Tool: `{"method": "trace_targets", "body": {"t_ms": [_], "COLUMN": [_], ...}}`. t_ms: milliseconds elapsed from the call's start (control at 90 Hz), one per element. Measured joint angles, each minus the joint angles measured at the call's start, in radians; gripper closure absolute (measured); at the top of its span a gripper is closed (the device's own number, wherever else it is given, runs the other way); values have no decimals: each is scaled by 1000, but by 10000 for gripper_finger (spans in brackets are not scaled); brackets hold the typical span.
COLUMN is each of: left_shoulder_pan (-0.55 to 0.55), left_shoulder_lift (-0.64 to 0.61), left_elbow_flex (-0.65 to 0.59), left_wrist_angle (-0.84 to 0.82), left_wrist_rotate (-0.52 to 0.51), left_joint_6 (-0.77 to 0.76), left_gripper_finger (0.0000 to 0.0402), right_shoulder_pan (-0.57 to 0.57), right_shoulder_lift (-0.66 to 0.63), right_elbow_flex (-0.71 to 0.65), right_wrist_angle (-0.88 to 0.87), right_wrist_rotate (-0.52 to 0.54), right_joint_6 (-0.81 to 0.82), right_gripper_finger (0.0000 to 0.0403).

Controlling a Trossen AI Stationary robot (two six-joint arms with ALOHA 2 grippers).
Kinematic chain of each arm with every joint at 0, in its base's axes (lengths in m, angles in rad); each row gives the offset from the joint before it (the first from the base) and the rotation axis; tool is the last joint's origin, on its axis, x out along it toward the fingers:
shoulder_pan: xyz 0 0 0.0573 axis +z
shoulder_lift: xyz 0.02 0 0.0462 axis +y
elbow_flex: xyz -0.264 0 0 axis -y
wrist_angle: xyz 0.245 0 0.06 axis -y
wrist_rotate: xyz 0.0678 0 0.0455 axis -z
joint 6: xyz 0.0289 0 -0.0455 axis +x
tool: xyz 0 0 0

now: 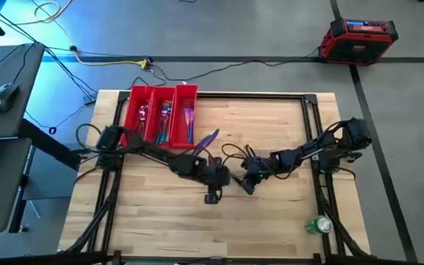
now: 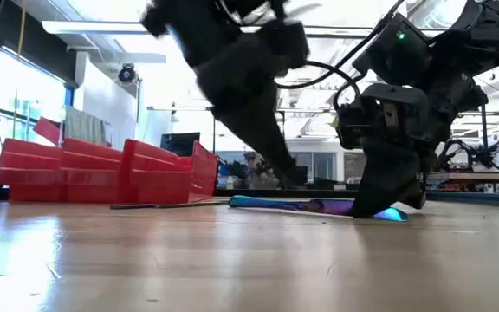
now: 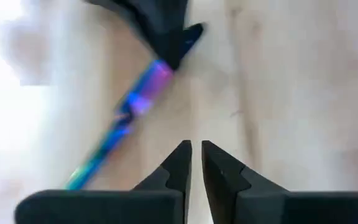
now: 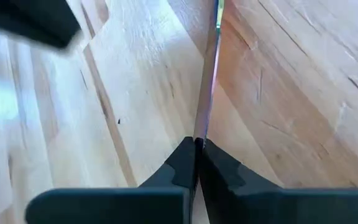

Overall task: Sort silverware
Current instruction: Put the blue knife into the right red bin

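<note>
At mid-table, right gripper (image 4: 196, 148) pinches a silverware piece (image 4: 208, 81) lying flat.

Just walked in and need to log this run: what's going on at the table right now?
Two arms are sorting rainbow silverware into a red tray at the table's back left, where several pieces already lie. The right gripper is shut on a slim piece lying flat mid-table. The left gripper hovers close by, fingers almost together, holding nothing. One more piece lies beside the tray. A green can sits near the front right.
</note>
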Motion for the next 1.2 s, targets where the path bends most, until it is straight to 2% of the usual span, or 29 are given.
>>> {"method": "trace_targets", "body": {"t_ms": [44, 89, 289, 389, 478, 611, 822, 889, 967, 1200], "left_shoulder_pan": [0, 10, 110, 152, 174, 194, 188, 181, 173, 122], "left_shoulder_lift": [-3, -3, 43, 63, 78, 88, 101, 99, 98, 87], "left_elbow_flex": [0, -1, 0, 0, 1, 5, 6, 4, 4, 4], "left_wrist_angle": [-15, -15, -21, -41, -76, -108, -123, -120, -122, -145], "left_wrist_rotate": [-47, -52, 89, 101, 104, 181, 238, 244, 240, 178], "left_joint_6": [33, 56, 83, 107, 145, 167, 185, 166, 133, 3], "left_gripper_finger": [369, 357, 284, 259, 253, 278, 378, 389, 389, 400], "right_shoulder_pan": [0, 0, 4, 11, 16, 16, 17, 17, 11, -5], "right_shoulder_lift": [0, 0, 1, 1, 1, 2, 3, 3, -7, -129], "right_elbow_flex": [0, -1, -2, -3, -3, -4, -6, -5, -5, -12], "right_wrist_angle": [3, 7, 20, 23, 24, 33, 42, 41, 30, -63], "right_wrist_rotate": [1, 2, 1, 9, 12, 10, -2, -9, -52, -184], "right_joint_6": [-13, -21, -45, -46, -49, -59, -110, -115, -101, -96], "right_gripper_finger": [402, 402, 403, 403, 403, 403, 402, 394, 366, 239]}}
